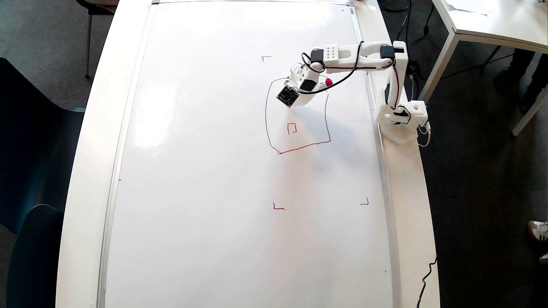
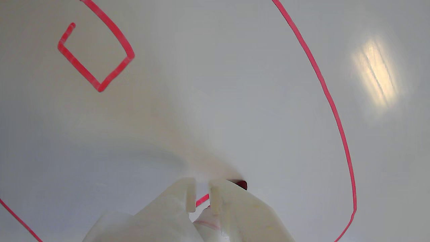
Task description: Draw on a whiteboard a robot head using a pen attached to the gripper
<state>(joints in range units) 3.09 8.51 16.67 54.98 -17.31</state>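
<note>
White whiteboard (image 1: 192,171): one robot head (image 1: 274,141) outline, one inner square, one hand (image 2: 201,196).

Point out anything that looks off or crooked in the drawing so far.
The robot head outline is lopsided: its sides bow outward and the bottom edge slants in the overhead view. The small square inside is not closed, one corner gaps open in the wrist view. Nothing on the whiteboard looks smeared or damaged.

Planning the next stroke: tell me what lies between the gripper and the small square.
Bare whiteboard only. In the wrist view, nothing is drawn between the gripper and the small square.
</note>
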